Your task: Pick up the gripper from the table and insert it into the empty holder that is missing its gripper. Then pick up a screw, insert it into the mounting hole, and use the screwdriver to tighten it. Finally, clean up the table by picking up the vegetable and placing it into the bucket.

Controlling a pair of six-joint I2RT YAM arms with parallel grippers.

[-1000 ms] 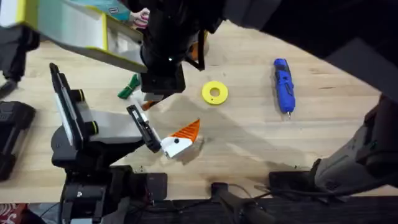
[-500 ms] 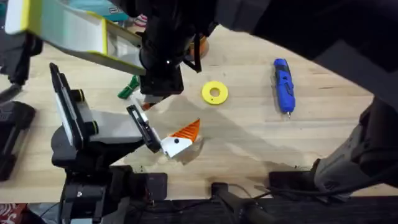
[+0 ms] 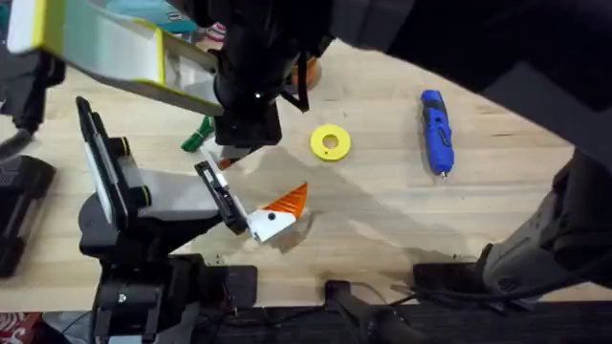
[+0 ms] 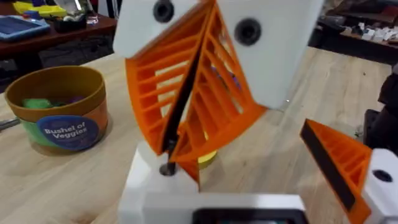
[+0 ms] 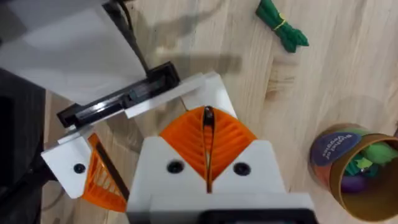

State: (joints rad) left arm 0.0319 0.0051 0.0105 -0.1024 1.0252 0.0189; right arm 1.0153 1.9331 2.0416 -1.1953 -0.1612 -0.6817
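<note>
Both hands, left (image 4: 186, 146) and right (image 5: 208, 163), have orange ribbed pads, the left's wide apart, the right's pressed closed on a small dark screw; the leafy green toy vegetable (image 5: 282, 25) lies on the wooden desk (image 3: 382, 201).

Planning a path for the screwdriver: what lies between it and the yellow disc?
Overhead, the stretch between the screwdriver and the yellow disc is bare wooden table.

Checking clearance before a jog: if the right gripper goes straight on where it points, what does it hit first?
Most likely the left gripper's white finger, which sits just beyond the tips of the right gripper. Depth between them is unclear.
</note>
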